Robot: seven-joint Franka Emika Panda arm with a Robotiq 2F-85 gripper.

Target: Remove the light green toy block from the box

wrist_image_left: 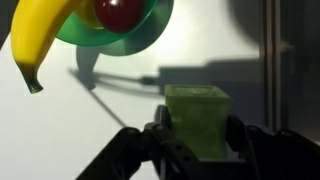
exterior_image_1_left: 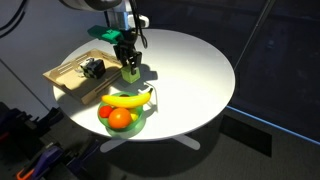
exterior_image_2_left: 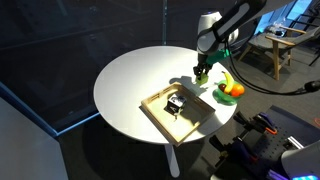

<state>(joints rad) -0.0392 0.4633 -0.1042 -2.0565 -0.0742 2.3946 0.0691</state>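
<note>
The light green toy block [wrist_image_left: 197, 118] sits between my gripper's fingers [wrist_image_left: 198, 135] in the wrist view, and the fingers press on both its sides. In both exterior views the block [exterior_image_1_left: 131, 71] [exterior_image_2_left: 201, 75] is held above the white table's surface, outside the box and beside it. The box [exterior_image_1_left: 66, 75] [exterior_image_2_left: 160, 118] is a shallow light-wood tray and holds a black and white toy piece [exterior_image_1_left: 92, 68] [exterior_image_2_left: 174, 104]. My gripper [exterior_image_1_left: 126, 55] [exterior_image_2_left: 203, 68] points straight down over the block.
A green fruit bowl [exterior_image_1_left: 133, 125] [exterior_image_2_left: 219, 96] with a banana [exterior_image_1_left: 128, 99] [wrist_image_left: 40, 35] and round red and orange fruits [exterior_image_1_left: 120, 118] [exterior_image_2_left: 237, 90] stands close to the block. The round white table [exterior_image_1_left: 195, 70] [exterior_image_2_left: 130, 80] has open surface beyond.
</note>
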